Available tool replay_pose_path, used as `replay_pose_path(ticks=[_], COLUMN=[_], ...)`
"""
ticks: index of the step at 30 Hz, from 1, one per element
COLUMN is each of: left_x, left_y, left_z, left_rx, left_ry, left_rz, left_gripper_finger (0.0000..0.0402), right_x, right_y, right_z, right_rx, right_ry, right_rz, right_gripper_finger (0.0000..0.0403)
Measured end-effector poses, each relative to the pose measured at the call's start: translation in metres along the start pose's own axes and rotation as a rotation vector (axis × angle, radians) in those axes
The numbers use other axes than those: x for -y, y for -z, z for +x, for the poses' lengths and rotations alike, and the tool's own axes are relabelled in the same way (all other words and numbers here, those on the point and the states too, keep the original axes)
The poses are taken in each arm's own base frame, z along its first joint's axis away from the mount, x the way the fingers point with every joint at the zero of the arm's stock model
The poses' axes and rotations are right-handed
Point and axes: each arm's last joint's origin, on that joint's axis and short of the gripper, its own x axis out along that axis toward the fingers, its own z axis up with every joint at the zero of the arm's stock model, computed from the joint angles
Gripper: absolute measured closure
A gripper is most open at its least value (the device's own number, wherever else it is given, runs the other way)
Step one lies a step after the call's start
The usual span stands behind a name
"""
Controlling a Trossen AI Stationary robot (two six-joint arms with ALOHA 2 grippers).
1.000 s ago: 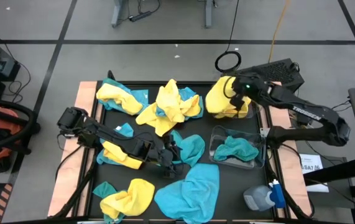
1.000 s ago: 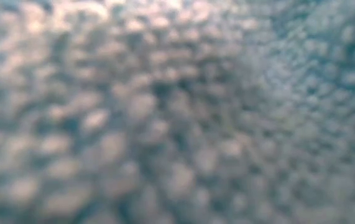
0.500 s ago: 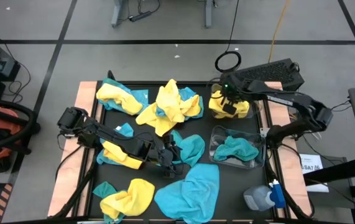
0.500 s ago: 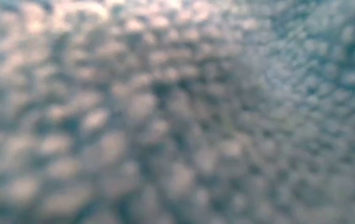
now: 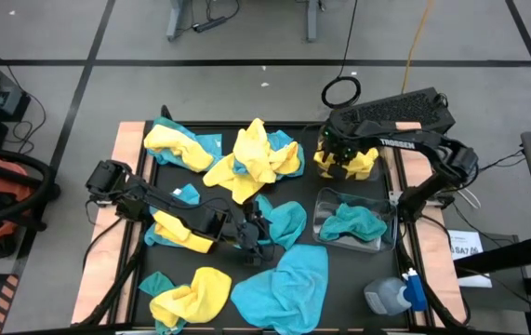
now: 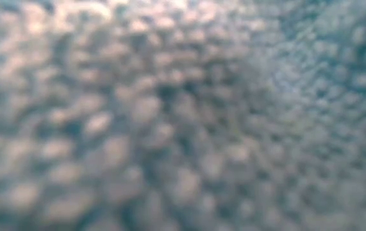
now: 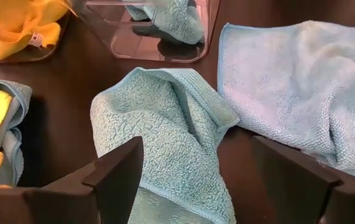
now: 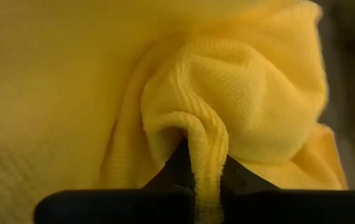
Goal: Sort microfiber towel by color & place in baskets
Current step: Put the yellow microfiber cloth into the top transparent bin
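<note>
Bunched yellow towel (image 8: pixel 227 81), pinched in right end effector (image 8: pixel 203 163), seemingly ribbed

Two dark, near-black arms of slim links and rounded joint housings. White lettering along the forearm of the right arm (image 5: pixel 404 144), by the keyboard (image 5: pixel 395 110). Black cables alongside the left arm (image 5: pixel 153 200), far from that keyboard. Matte black, flat, wedge-shaped fingers (image 7: pixel 112 174) on the left gripper (image 7: pixel 196 177); narrow black tips on the right gripper (image 8: pixel 202 168), set on a black crossbar.
</note>
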Motion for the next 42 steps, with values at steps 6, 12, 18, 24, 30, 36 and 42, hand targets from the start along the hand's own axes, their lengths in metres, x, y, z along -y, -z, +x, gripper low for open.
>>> replay_pose_path(ticks=[6,12,18,24,30,36,42], left_x=[-0.002,-0.003,-0.004,-0.005,-0.007,-0.008,-0.008], left_y=[0.001,0.006,0.011,0.011,0.011,0.013,0.016], left_z=[0.001,0.000,-0.001,-0.004,-0.008,-0.010,-0.011], left_rx=[-0.017,-0.064,-0.116,-0.123,-0.139,-0.163,-0.187], left_ry=[-0.006,-0.012,-0.020,-0.021,-0.035,-0.046,-0.053], left_rz=[0.001,0.015,0.006,0.008,0.014,0.004,-0.013], left_gripper_finger=[0.0103,0.0103,0.0103,0.0103,0.0103,0.0103,0.0103], right_x=[0.002,0.002,0.002,0.002,0.003,0.004,0.004], right_y=[0.001,0.002,0.003,0.006,0.012,0.027,0.043], right_z=[0.001,0.001,0.001,-0.004,-0.030,-0.066,-0.095], right_rx=[-0.003,-0.009,-0.017,-0.017,0.067,0.184,0.285], right_ry=[-0.023,-0.024,-0.024,-0.019,-0.001,0.026,0.051], right_rz=[0.016,0.015,0.014,0.015,0.025,0.039,0.060], right_gripper_finger=[0.0395,0.0391,0.0341,0.0264,0.0202,0.0172,0.0168])
